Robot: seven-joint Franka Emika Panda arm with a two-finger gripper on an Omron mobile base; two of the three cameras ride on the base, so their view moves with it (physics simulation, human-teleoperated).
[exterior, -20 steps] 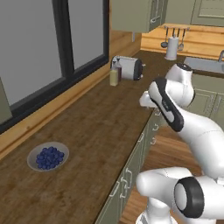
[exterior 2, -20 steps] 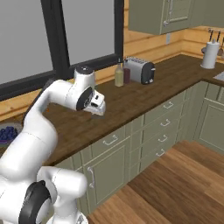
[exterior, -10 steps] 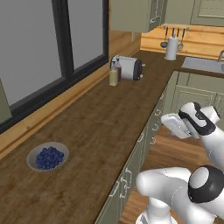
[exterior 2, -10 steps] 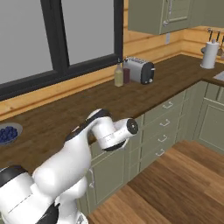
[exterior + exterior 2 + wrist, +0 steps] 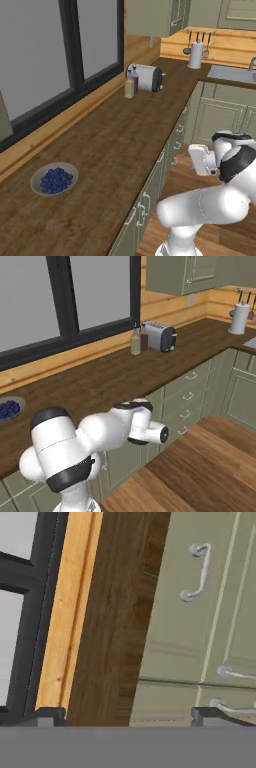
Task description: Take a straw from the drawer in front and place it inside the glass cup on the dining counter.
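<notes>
Here the claw (image 5: 125, 714) stood open and empty, its two dark tips wide apart, held low in front of the sage-green cabinet fronts below the dark wood tabletop (image 5: 112, 627). Straight ahead of it lay the closed drawer (image 5: 197, 597), its small metal bar handle (image 5: 196, 572) just beyond the tips, not touched.

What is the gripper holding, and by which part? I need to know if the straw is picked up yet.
Nothing. The gripper is open with only air between its tips, facing the closed drawer fronts under the worktop.
</notes>
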